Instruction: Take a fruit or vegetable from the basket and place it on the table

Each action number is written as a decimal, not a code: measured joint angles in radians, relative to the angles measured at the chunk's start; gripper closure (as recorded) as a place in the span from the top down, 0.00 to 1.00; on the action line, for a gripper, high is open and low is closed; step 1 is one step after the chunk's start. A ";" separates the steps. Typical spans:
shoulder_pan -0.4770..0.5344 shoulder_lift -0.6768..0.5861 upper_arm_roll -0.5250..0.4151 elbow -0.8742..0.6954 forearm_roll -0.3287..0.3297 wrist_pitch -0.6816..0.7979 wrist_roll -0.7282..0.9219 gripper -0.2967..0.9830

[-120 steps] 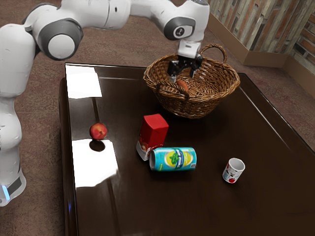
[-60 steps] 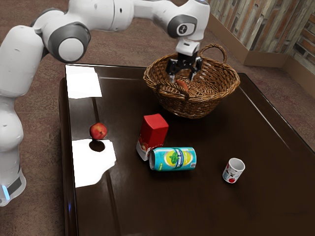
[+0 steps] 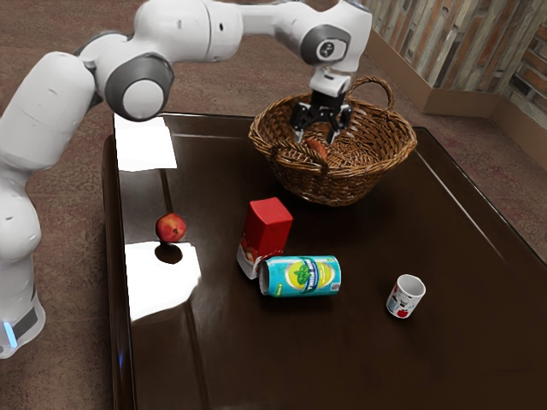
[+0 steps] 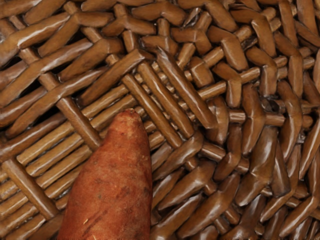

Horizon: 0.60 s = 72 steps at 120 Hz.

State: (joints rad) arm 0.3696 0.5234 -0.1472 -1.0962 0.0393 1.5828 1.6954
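Inside the wicker basket, a sweet potato under a spread gripper

Below the basket's rim, the black two-finger gripper points downward, its fingers parted. The sweet potato lies beneath and between the fingertips, toward the basket side nearer the exterior view's camera, and the pincer is not closed on it. Whether either finger brushes its skin, the pictures do not make clear. In the wrist view, the orange-brown root tapers to a blunt tip against the woven canes, with small dark marks on its skin.

From the exterior view's left, the white arm reaches across the dark, glossy table to the basket, whose hooped handle rises at the far rim.

Between the basket and the exterior view's lower edge stands a red-topped carton. Just beside its foot, a turquoise drink can with a yellow-and-green fruit picture lies on its side; whether the two touch cannot be told. A small white cup with a red motif stands upright, apart from the can, toward the exterior view's right. Well apart from the basket, near the table's edge on the exterior view's left, is a round red fruit.
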 joint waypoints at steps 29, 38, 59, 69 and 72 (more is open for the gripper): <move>0.008 0.007 0.004 0.035 0.007 0.021 0.011 0.77; 0.015 0.010 0.005 0.037 0.010 0.024 0.015 0.77; 0.012 0.025 0.004 0.036 0.011 0.050 0.022 0.77; 0.004 0.030 0.002 0.034 0.011 0.064 0.025 0.77; 0.000 0.031 0.001 0.034 0.010 0.067 0.026 0.77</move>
State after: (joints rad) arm 0.3697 0.5541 -0.1460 -1.0624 0.0497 1.6501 1.7210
